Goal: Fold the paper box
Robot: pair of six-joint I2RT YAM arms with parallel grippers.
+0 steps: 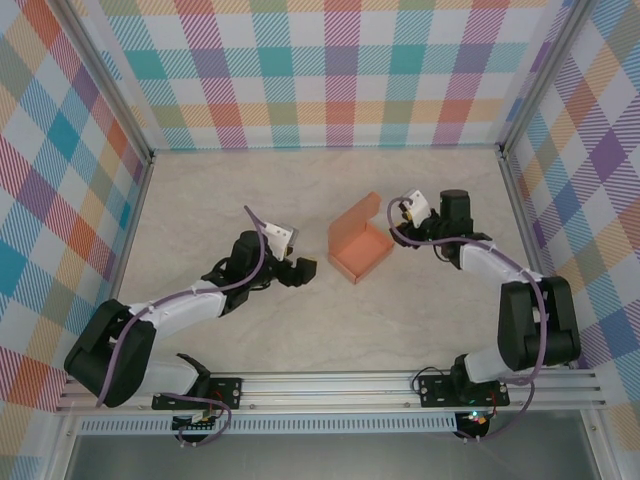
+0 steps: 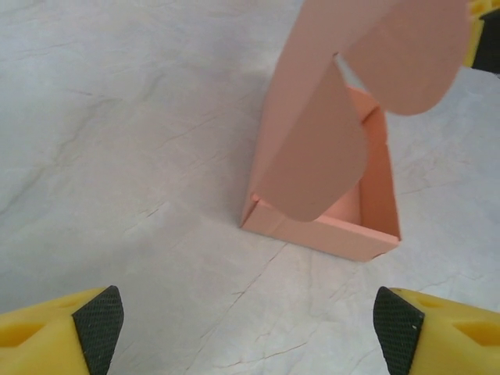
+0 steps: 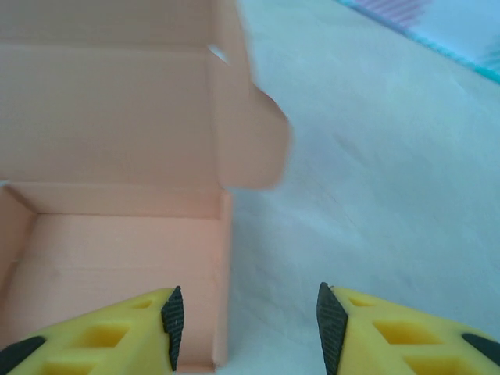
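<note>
**Overhead view.** We see the salmon-orange, thin-card paper box (image 1: pixel 358 248) lying near the middle of the pale marbled table (image 1: pixel 200 200), between the two arms. Its tray is formed and open at the top. The lid panel stands upright along the far edge, with rounded flaps at its ends.

**Left gripper** (image 1: pixel 300 270). It sits just left of the box and apart from it, with its yellow fingers (image 2: pixel 47 336) spread wide.

**Right gripper** (image 3: pixel 248 324). It is at the box's right side, jaws partly apart. In the wrist view we find the tray's side wall standing between the black pads (image 3: pixel 173 320), touching neither as far as we can tell.
</note>
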